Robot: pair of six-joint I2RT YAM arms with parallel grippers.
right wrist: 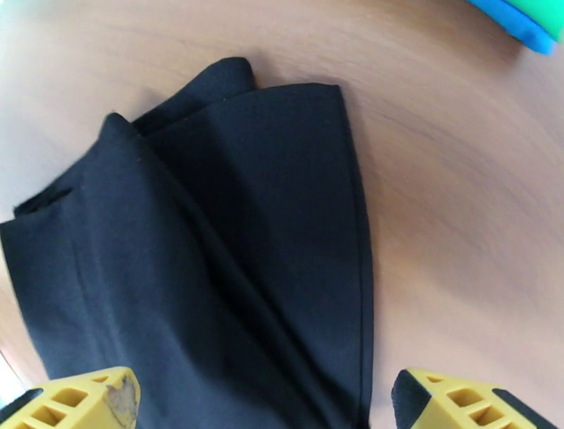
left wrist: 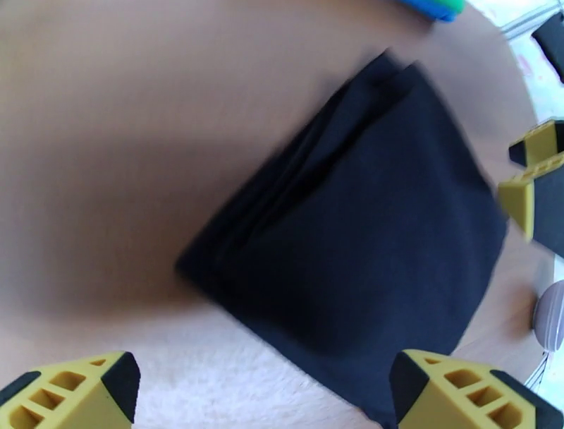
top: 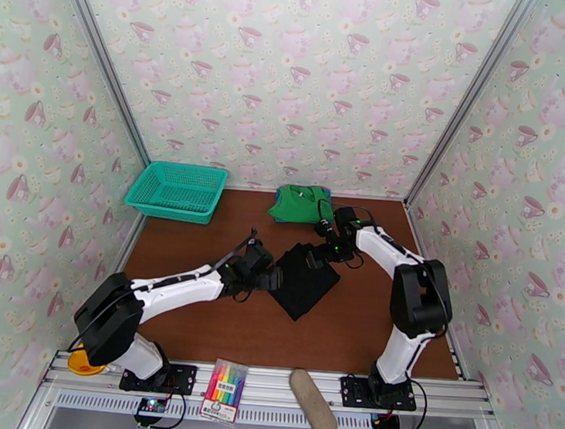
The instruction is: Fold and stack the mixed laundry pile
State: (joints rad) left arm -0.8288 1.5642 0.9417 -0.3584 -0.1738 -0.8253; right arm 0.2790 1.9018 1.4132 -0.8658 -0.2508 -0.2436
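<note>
Black cloth [top: 305,279]: folded, with soft layers along one side. It lies flat in the middle of the table [top: 198,314], turned like a diamond. It sits between the two pincers.
Green cloth [top: 303,203]: folded, at the back of the table, to the right of the basket. It lies on top of the blue cloth. It is near the black cloth but apart from it.
Blue cloth [top: 276,218]: under the green cloth. A thin blue edge peeks out on the left side and at the back.
Left pincer [top: 276,277]: wide open, with nothing in it. It is at the left corner of the black cloth. In the left wrist view [left wrist: 268,391] the yellow fingers [left wrist: 77,391] stand far apart, and the cloth is ahead of them. I cannot tell if they touch the cloth.
Right pincer [top: 325,251]: wide open, with nothing in it. It is over the back corner of the black cloth. In the right wrist view [right wrist: 271,406] the cloth lies flat below the two yellow fingers [right wrist: 458,402], not pinched.
Basket [top: 177,191]: teal plastic mesh, in the back left corner of the table, well apart from the black cloth.
Front rail [top: 424,395]: a pack of pens [top: 224,391] and a tan oval thing [top: 313,403] lie here, between the two arm bases.
Walls [top: 292,80]: paper with teacups and teapots.
</note>
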